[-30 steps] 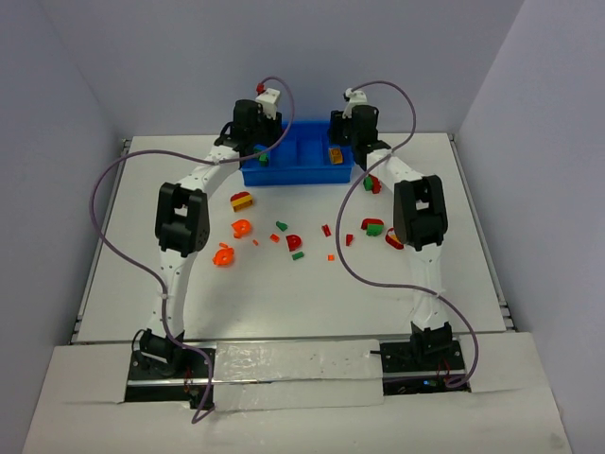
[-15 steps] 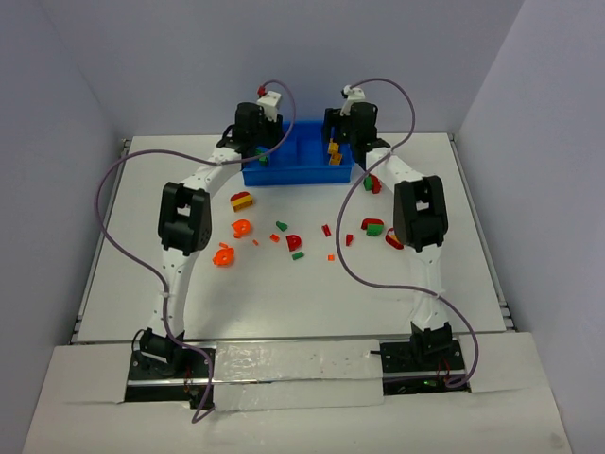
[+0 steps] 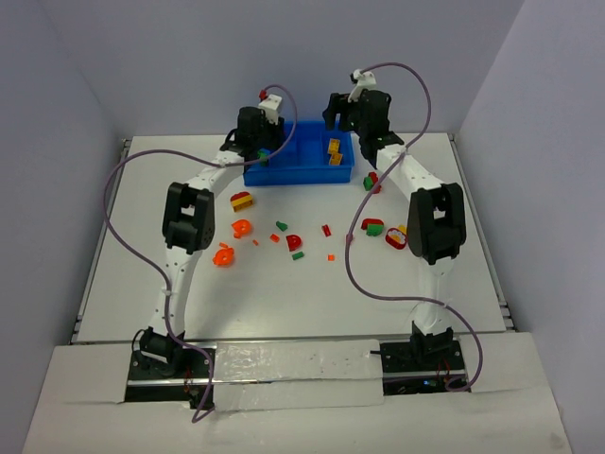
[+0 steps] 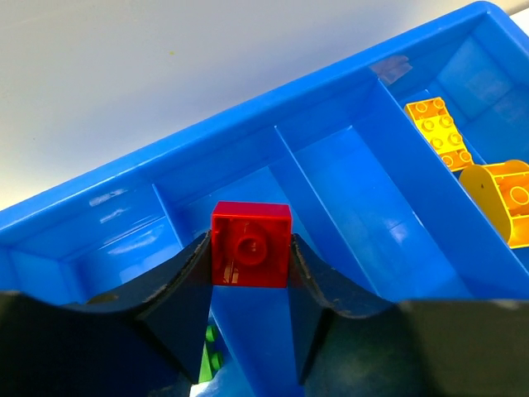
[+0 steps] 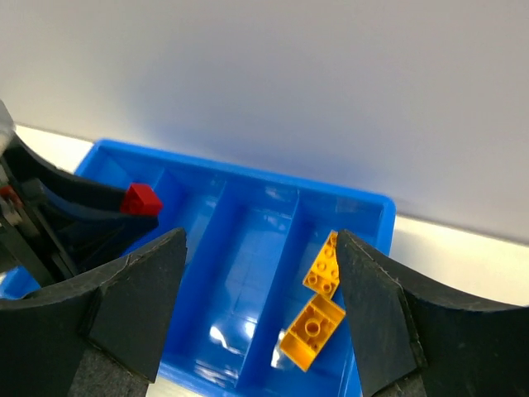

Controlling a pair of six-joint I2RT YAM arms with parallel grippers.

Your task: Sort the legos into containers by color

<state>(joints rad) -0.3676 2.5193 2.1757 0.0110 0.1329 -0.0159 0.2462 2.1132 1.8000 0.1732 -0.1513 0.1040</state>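
Here, the left gripper (image 4: 250, 255) is pinching a glossy red square plastic brick (image 4: 250, 238) over the bright blue divided tray (image 4: 273, 112); the right gripper (image 5: 260, 248) is gaping empty.

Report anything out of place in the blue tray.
Nothing: the left tool holds a red brick over an empty tray compartment next to the one where a green piece seems to lie already; dropping it there would not mix colours. Nothing looks spilled or damaged.
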